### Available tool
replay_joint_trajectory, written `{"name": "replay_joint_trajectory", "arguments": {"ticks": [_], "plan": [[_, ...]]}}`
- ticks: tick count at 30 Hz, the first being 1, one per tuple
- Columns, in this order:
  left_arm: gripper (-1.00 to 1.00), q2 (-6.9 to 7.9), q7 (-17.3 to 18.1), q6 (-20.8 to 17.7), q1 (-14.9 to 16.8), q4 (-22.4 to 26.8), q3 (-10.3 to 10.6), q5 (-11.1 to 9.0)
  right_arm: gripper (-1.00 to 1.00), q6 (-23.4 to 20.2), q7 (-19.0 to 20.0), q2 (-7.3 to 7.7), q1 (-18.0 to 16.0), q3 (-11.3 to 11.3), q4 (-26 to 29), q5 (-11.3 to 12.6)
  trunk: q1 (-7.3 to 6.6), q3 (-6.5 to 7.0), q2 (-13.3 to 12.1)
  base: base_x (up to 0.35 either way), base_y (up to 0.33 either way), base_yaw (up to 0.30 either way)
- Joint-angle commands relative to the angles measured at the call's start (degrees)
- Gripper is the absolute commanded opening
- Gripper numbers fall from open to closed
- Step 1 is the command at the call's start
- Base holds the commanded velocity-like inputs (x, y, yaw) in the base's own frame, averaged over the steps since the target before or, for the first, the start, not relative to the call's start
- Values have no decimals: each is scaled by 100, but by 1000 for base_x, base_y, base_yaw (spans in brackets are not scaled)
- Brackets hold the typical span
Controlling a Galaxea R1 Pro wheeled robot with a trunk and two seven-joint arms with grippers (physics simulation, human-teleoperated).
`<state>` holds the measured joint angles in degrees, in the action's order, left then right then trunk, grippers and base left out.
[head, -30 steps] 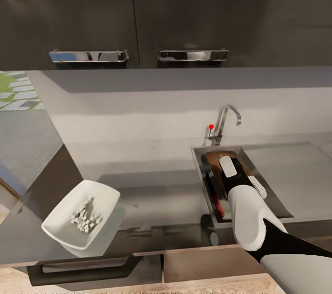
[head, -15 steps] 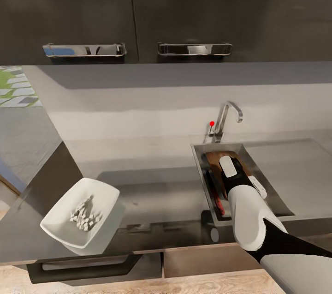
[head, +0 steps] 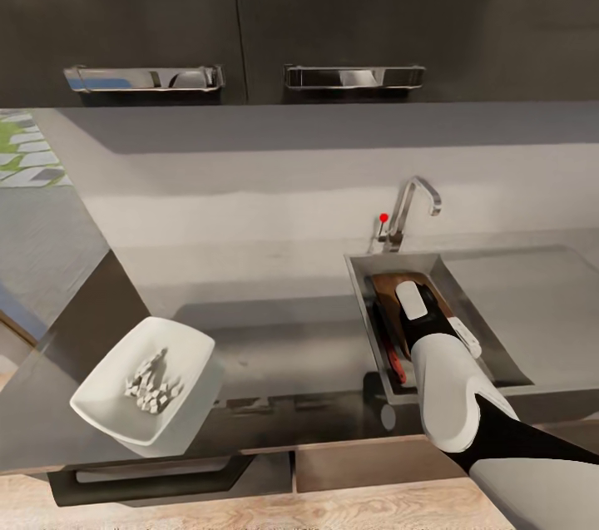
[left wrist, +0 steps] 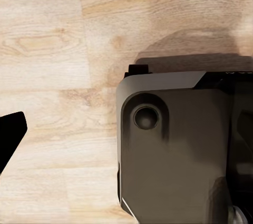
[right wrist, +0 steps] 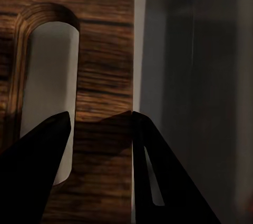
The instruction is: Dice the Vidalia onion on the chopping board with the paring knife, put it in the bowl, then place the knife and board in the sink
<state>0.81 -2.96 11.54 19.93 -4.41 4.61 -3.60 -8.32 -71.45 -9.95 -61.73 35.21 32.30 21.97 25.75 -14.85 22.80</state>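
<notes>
Inside the sink (head: 359, 284), right hand (right wrist: 100, 129) clamped on chopping board (right wrist: 103, 60), left hand's state unclear.

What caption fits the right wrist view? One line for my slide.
Right gripper pinching the chopping board at its handle slot, inside the sink.

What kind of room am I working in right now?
Most likely a kitchen: a stainless-steel sink basin with a chrome faucet is set into a long grey countertop, dark wall cabinets with chrome bar handles hang above, and a white square bowl holds diced pieces.
</notes>
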Motion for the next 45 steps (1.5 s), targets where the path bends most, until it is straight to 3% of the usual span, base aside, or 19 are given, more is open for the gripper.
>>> {"name": "replay_joint_trajectory", "arguments": {"ticks": [1, 23, 24, 40, 41, 43, 44, 45], "plan": [[100, -2, -9, 43, 10, -25, 48, -36, -100, -56, -10, -5, -6, 21, 12, -9, 3, -20, 12, 0, 0, 30], [100, -2, -10, 43, 10, -25, 48, -36, -100, -59, -18, -5, -6, 21, 13, -9, 3, -59, 12, 0, 0, 10], [100, -2, -10, 43, 10, -25, 48, -36, 100, -58, -18, -5, -6, 21, 13, -9, 3, -59, 12, 0, 0, 0], [100, -2, -9, 44, 10, -25, 48, -36, 100, -82, -49, -5, -6, 1, 130, -1, 3, -59, 12, 0, 0, 0], [100, -2, -7, 44, 10, -25, 48, -36, 100, -113, -48, -5, -6, -101, 305, 1, 3, -59, 12, 0, 0, 0], [100, -2, -7, 42, 10, -25, 48, -36, 100, -360, -46, -5, -6, -593, 990, 29, 3, -59, 12, 0, 0, 0], [100, -2, -6, 42, 10, -25, 48, -36, 100, -467, -46, -5, -6, -734, 1151, 51, 3, -59, 12, 0, 0, 0], [100, -2, -5, 44, 10, -25, 48, -36, 100, -910, -48, -5, -6, -1226, 1688, 217, 3, -59, 12, 0, 0, 0]]}}
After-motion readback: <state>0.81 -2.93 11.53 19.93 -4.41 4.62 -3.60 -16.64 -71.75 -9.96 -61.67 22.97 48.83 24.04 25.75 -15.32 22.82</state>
